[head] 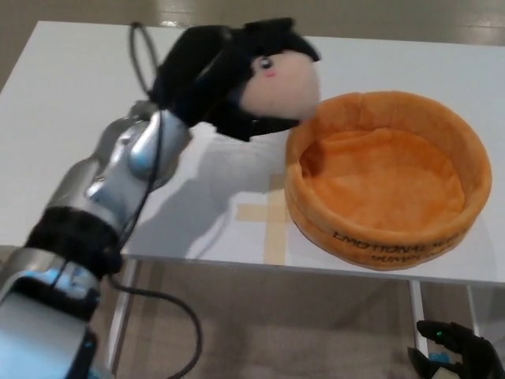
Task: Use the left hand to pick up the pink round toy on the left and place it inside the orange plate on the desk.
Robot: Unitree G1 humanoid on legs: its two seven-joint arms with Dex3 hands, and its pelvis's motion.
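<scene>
The pink round toy (282, 85), pale pink with a small dark eye and a blush mark, is held up off the white desk (95, 103) by my left hand (229, 75), whose black fingers are shut around it. The toy hovers just left of the orange plate's far-left rim. That orange plate (387, 180) is a soft plush bowl with black lettering on its front wall, resting at the desk's right and holding nothing. My right hand (454, 351) hangs low below the desk edge at the bottom right, its fingers spread apart.
A tan tape cross (270, 215) marks the desk just left of the plate. The desk's front edge runs along the lower part of the view, with floor and a desk leg (416, 312) beneath. A black cable (150, 71) loops off my left forearm.
</scene>
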